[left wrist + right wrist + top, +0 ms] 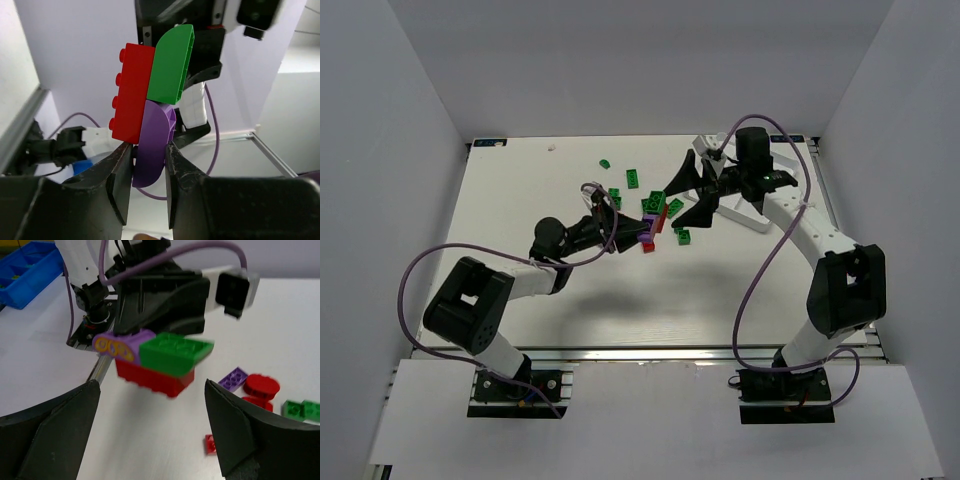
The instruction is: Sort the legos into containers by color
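Note:
My left gripper is shut on a purple lego and holds it above the table. That purple lego is joined to a red lego and a green lego. In the right wrist view the same stack, green, purple and red, hangs in front of my right gripper. The right gripper is wide open and empty, its jaws on either side of the stack but apart from it. The white tray lies at the back right, mostly hidden by the right arm.
Loose green legos lie at the back centre, with one near the stack. Below the stack lie a purple brick, a round red piece, green bricks and a small red piece. A blue bin stands off the table.

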Controlling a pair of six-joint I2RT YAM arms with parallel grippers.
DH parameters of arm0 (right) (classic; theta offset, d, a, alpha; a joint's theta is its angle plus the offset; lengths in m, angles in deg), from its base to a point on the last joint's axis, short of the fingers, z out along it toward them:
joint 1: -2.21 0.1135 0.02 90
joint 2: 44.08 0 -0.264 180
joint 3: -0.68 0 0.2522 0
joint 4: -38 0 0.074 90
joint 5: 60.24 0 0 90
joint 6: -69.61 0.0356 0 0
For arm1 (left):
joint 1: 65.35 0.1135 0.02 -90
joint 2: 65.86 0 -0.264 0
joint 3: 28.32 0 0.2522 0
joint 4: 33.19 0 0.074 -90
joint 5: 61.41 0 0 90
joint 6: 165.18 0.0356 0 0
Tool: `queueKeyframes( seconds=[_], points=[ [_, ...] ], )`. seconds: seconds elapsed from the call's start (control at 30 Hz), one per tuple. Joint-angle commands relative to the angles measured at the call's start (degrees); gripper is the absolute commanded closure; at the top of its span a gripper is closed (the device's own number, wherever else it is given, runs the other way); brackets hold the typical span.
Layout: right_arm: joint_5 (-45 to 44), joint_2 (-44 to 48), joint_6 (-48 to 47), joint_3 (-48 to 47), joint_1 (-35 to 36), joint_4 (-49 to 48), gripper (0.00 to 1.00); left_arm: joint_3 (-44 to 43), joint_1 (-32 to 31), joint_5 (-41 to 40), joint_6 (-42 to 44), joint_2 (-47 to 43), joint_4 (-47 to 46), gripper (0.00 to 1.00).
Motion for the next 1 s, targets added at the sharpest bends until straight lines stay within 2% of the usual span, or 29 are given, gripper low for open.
queueKeyframes(
  seconds=[0.0, 0.1, 0.13, 0.37, 0.67, 0.97],
  points=[
    [5.7, -0.4, 5.5, -3.9, 2.2, -8.6, 0.10, -4.0, -1.4, 1.1, -5.1, -0.7, -32.3, 0.84],
    [2.9, -0.1, 14.7, -1.2, 2.2, -18.3, 0.11, -4.5, -1.6, 0.9, -4.4, -0.7, -32.3, 0.84],
    [2.3, 0.0, 20.6, 0.9, 2.1, -24.8, 0.11, -4.7, -1.7, 0.9, -4.4, -0.8, -32.2, 0.84],
    [5.1, -0.9, 32.2, 3.3, 1.8, -35.7, 0.13, -6.2, -2.3, 3.0, -5.0, -0.7, -32.3, 0.84],
    [12.5, -1.9, 36.1, 1.3, 2.4, -38.4, 0.22, -7.5, -3.6, 5.5, -5.3, 0.1, -32.3, 0.82],
    [12.8, 0.8, 37.0, 1.6, 4.1, -38.0, 0.24, -8.1, -4.4, 9.1, -6.2, -0.1, -32.3, 0.81]
  ],
)
